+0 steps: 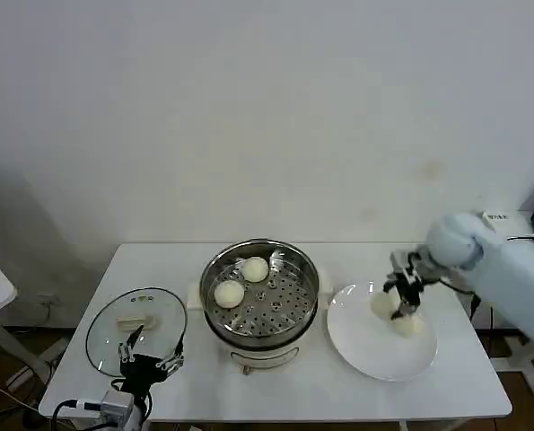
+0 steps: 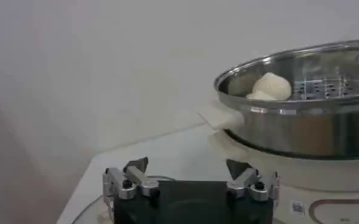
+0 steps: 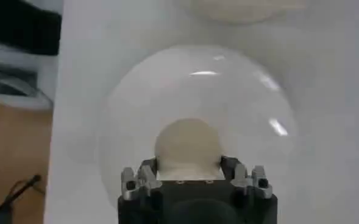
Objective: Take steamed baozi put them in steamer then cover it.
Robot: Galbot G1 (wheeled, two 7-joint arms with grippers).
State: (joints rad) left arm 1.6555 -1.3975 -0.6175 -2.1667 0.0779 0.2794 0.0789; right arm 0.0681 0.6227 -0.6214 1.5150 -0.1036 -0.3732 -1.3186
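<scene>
The steamer point(image 1: 261, 302) is polished, mirror-bright steel with a perforated metal tray, on a matt cream plastic base. The baozi point(image 1: 229, 293) look smooth, matt dough. The plate point(image 1: 365, 346) is glossy white; the lid point(image 1: 134, 328) clear glass; the table point(image 1: 338, 391) smooth matt white.

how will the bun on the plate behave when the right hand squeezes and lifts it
The bun looks smooth and doughy, so it will probably dent under a firm squeeze. It is round, so a nudge from the right hand could roll it across the flat plate. It seems small next to the plate, so it is likely light.
</scene>
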